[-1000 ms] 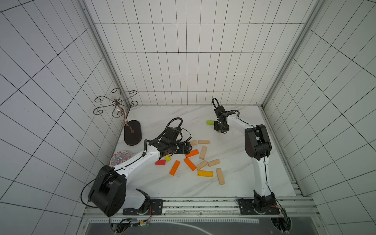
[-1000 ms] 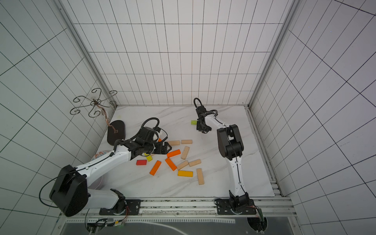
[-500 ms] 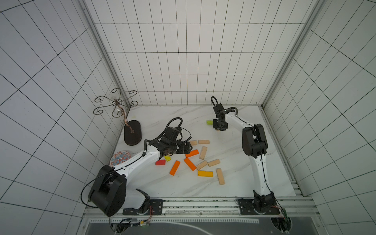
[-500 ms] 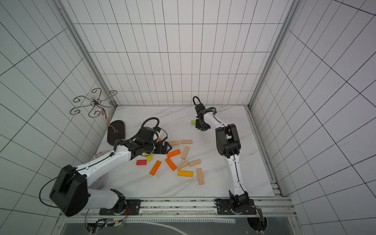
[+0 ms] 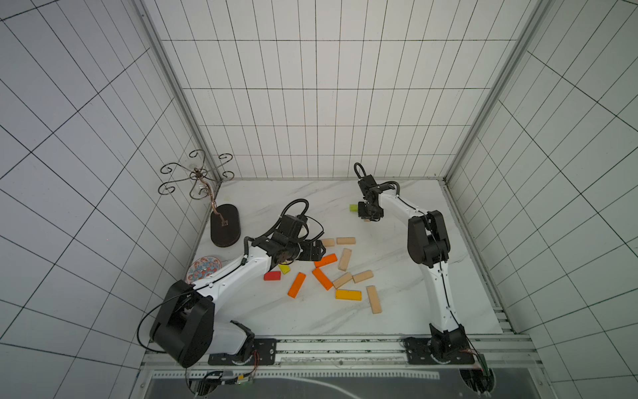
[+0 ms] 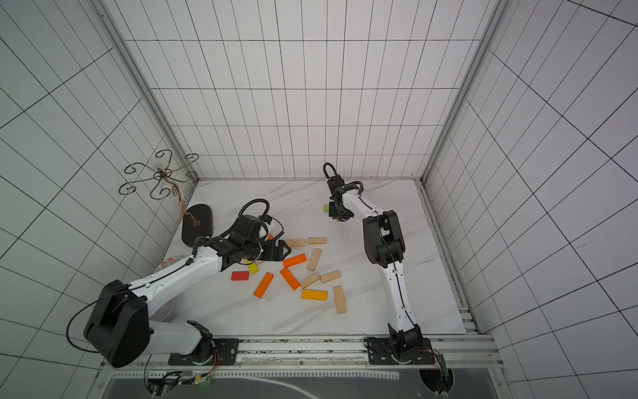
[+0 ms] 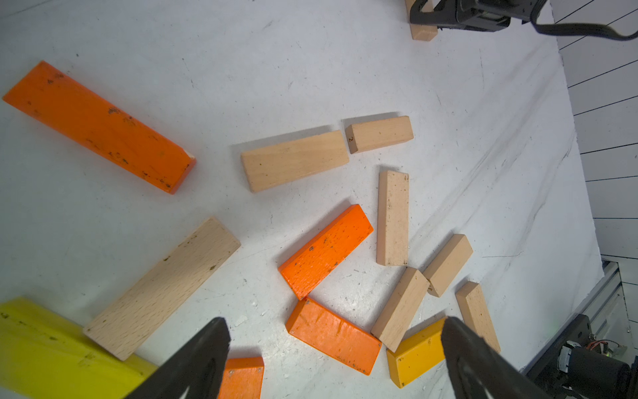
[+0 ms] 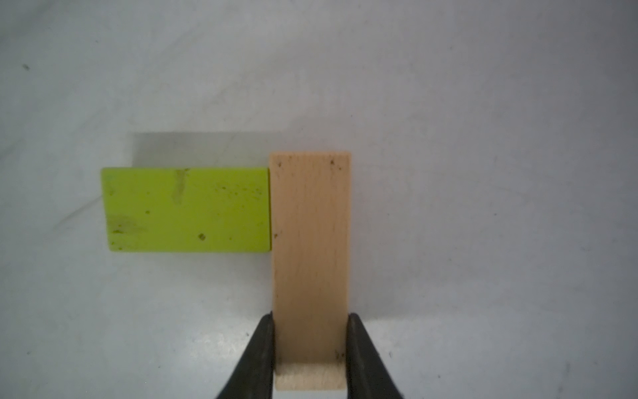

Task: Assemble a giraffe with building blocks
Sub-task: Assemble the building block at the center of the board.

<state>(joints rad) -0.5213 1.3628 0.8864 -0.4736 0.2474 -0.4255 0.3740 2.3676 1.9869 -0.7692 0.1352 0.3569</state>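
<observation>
Little is built: a pale block point(image 8: 310, 235) is pinched by the right tool point(image 8: 310, 317), touching one end of the green block point(image 8: 186, 209). The other blocks point(image 5: 348, 294) are scattered well apart from the green block, where the left tool point(image 7: 335, 323) is spread.

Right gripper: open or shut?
Shut: the right gripper clamps the pale wooden block, jaws pressed against both its sides.

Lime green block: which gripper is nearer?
Right. The right gripper holds a pale block against the lime green block; the left gripper hangs open over the scattered blocks, well apart.
</observation>
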